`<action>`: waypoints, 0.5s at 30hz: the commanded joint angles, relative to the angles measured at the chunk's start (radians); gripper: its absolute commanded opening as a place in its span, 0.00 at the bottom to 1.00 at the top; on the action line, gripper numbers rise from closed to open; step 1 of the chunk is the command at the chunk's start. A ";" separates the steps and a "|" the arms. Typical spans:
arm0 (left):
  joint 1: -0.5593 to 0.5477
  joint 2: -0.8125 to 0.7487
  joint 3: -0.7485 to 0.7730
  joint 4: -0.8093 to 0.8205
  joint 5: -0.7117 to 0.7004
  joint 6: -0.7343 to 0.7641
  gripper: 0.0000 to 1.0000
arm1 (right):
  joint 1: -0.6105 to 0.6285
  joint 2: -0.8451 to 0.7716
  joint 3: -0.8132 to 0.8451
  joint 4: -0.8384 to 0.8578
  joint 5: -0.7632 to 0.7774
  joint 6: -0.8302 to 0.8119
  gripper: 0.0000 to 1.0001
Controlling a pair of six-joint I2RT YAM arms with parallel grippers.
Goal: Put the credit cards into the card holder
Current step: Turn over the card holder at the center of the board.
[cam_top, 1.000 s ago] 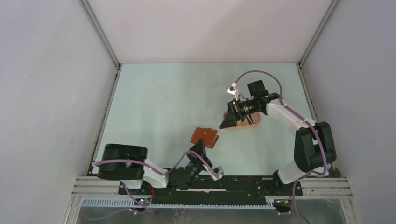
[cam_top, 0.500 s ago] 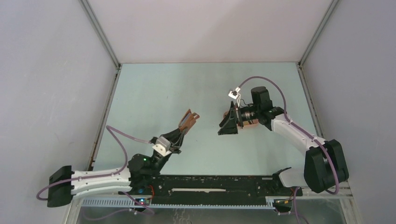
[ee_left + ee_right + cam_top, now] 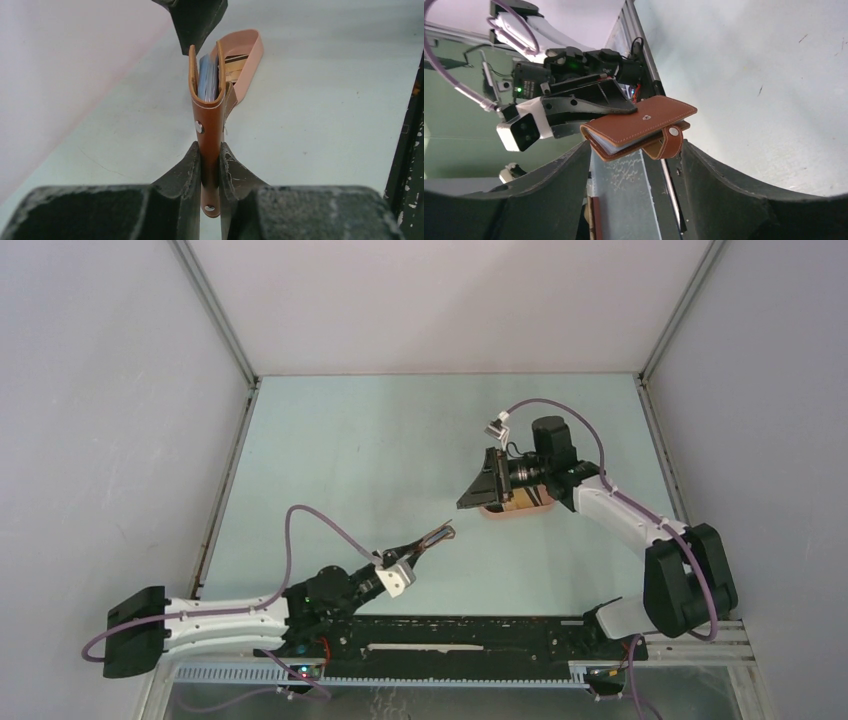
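The card holder (image 3: 210, 107), a reddish-brown leather wallet, is held edge-on above the table by my left gripper (image 3: 210, 150), which is shut on its lower edge by the snap tab. A light blue card (image 3: 207, 80) stands inside its fold. In the top view the card holder (image 3: 440, 534) is a thin sliver at the left gripper (image 3: 425, 541). My right gripper (image 3: 478, 492) is open wide and empty, pointing at the card holder (image 3: 639, 125) from a short way off. More credit cards (image 3: 233, 62) lie in the pink tray behind it.
The pink oval tray (image 3: 535, 508) sits under the right wrist, right of the table's middle; it also shows in the left wrist view (image 3: 250, 50). The black base rail (image 3: 450, 625) runs along the near edge. Grey walls enclose the table on three sides.
My left arm has turned the card holder edge-on. My right gripper has tilted slightly and stays over the tray.
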 commanded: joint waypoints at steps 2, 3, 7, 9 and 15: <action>0.003 -0.007 0.089 0.038 0.028 0.056 0.00 | 0.065 0.042 0.109 -0.187 0.088 -0.130 0.71; 0.003 -0.011 0.086 0.037 0.028 0.053 0.00 | 0.074 0.050 0.114 -0.199 0.107 -0.140 0.69; 0.003 -0.035 0.079 0.032 0.017 0.048 0.00 | 0.076 0.079 0.120 -0.221 0.130 -0.154 0.64; 0.003 -0.040 0.077 0.032 0.012 0.048 0.00 | 0.074 0.082 0.120 -0.226 0.137 -0.159 0.62; 0.003 -0.023 0.083 0.029 0.006 0.047 0.00 | 0.082 0.091 0.130 -0.268 0.124 -0.227 0.56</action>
